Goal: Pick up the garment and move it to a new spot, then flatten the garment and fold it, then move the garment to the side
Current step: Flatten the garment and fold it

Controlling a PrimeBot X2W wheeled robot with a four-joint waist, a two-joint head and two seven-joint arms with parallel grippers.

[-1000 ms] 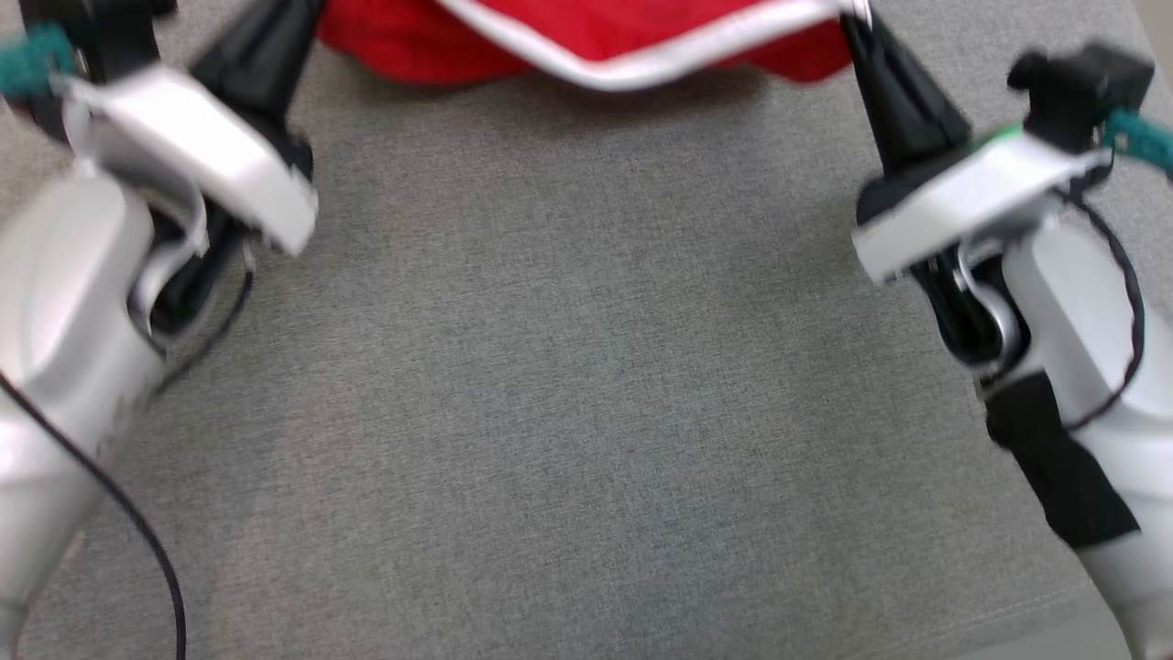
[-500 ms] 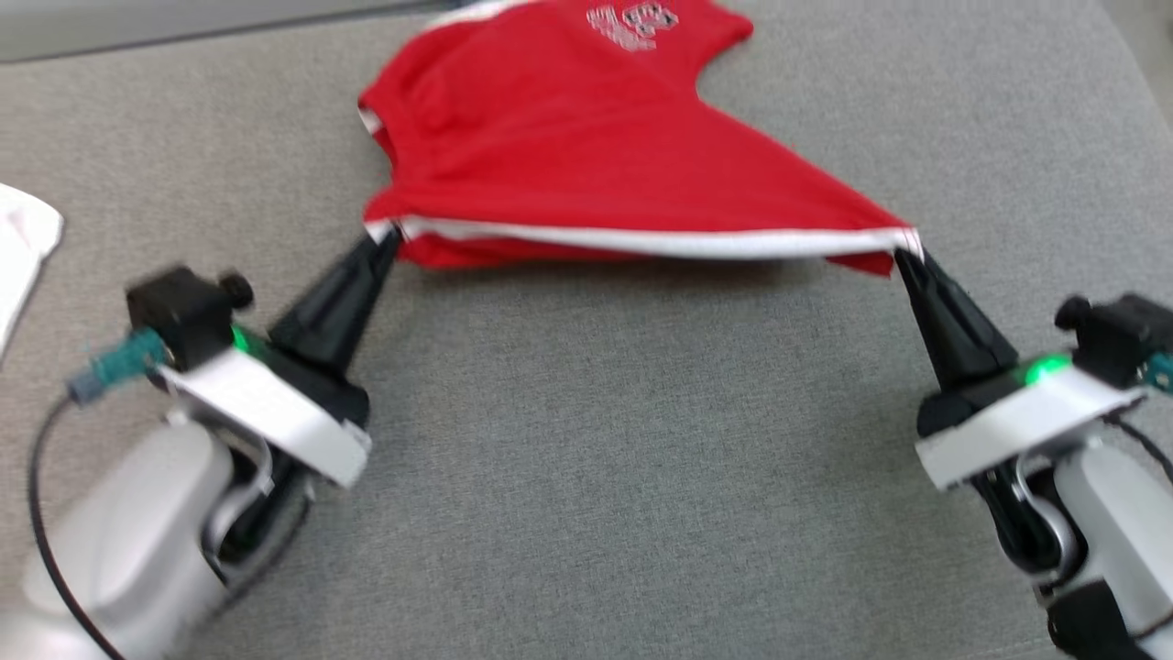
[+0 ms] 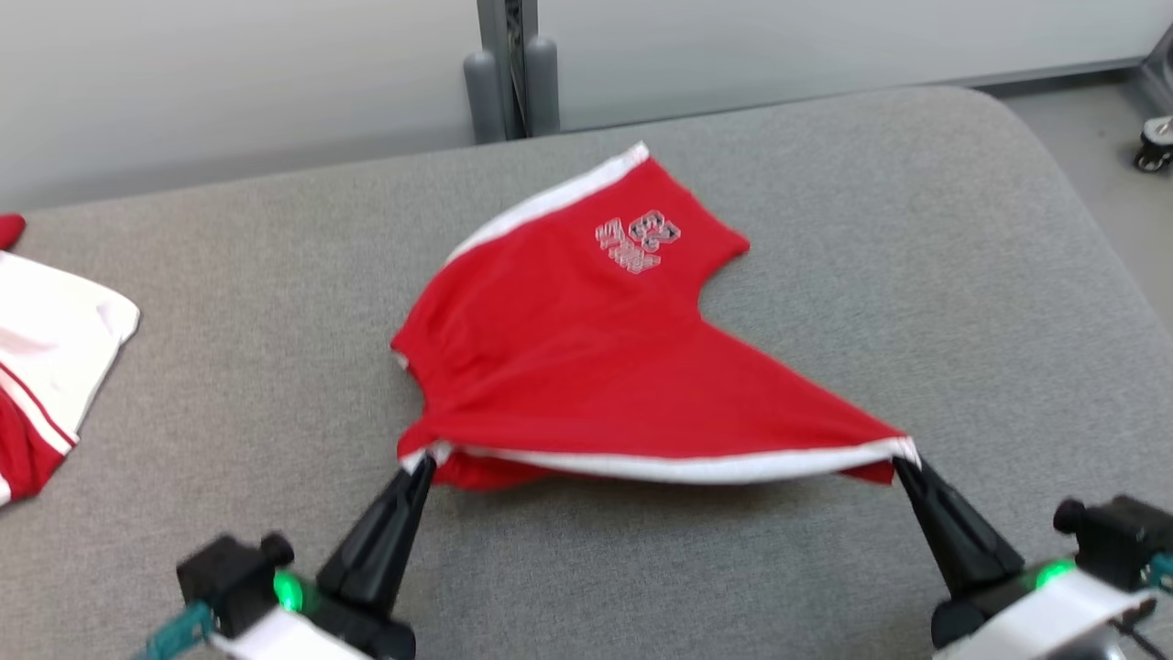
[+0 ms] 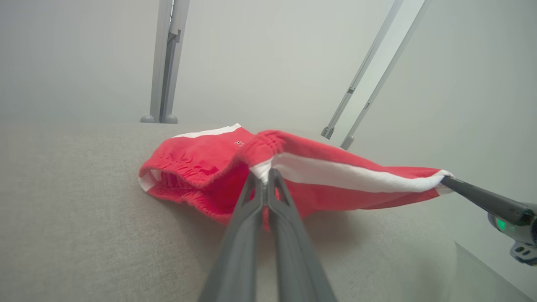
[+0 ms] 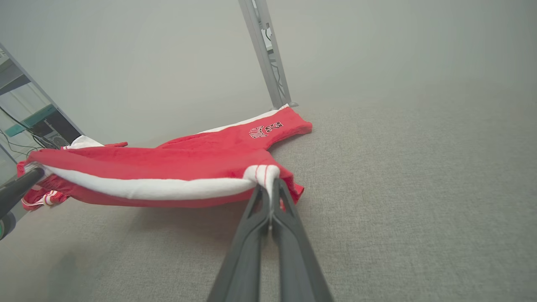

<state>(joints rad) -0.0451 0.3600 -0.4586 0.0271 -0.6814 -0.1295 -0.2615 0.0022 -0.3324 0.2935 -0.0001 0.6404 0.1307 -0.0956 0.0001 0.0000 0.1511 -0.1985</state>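
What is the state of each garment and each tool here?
red shorts, near edge lifted, stretched between both tools; far part lies on the grey surface.
left tool, shut on the edge's left corner.
right tool, shut on the edge's right corner.
white and red garment, lying at the left, untouched.

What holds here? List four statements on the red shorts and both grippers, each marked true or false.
1. The left gripper and the right gripper are each shut on the red shorts' white-trimmed edge. True.
2. The shorts lie wholly flat. False: that edge hangs stretched between the grippers, above the grey cushion.
3. Another white-and-red garment lies at the robot's left. True.
4. The shorts' print faces down. False: it shows on top.
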